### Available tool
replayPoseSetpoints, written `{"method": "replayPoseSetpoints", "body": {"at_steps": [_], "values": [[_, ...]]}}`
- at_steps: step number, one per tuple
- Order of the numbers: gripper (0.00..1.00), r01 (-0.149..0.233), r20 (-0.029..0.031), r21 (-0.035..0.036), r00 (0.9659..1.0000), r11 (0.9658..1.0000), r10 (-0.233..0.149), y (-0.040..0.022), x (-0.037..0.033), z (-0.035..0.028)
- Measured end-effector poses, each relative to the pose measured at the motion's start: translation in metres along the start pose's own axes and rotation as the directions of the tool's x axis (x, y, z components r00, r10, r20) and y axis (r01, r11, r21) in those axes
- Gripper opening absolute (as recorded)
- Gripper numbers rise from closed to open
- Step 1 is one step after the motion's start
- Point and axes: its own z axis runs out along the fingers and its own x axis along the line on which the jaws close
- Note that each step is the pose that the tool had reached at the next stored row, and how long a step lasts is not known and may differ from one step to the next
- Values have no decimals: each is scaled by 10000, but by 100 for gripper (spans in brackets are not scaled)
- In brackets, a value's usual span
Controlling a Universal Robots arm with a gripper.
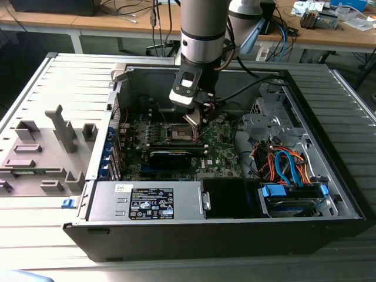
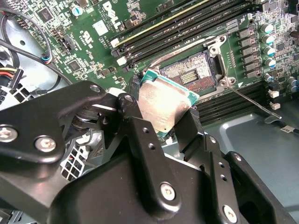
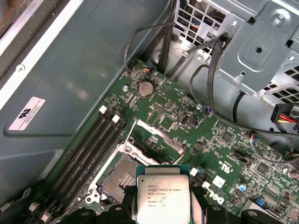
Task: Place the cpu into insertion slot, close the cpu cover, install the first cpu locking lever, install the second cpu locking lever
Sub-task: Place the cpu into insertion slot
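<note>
Close over insertion slot [image 2: 194, 74] | cpu [image 2: 163, 105] pinched between jaws, tilted | socket uncovered

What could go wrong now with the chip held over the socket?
The tool grips the cpu by its edges above the open insertion slot. Lowered misaligned, it could damage the slot's contacts. With so little grip, it might also slip and fall onto the green motherboard.

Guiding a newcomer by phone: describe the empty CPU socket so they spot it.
In the computer case, find the green motherboard below the pincer gripping the cpu. The insertion slot is the square recess, its dark brownish centre and silver rim unlike the long black memory slots alongside.
</note>
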Motion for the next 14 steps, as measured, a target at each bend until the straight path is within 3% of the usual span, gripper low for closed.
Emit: {"method": "replayPoseSetpoints", "body": {"at_steps": [14], "values": [[55, -272, 22, -6, 9996, 9996, 272, 0, 0, 0]]}}
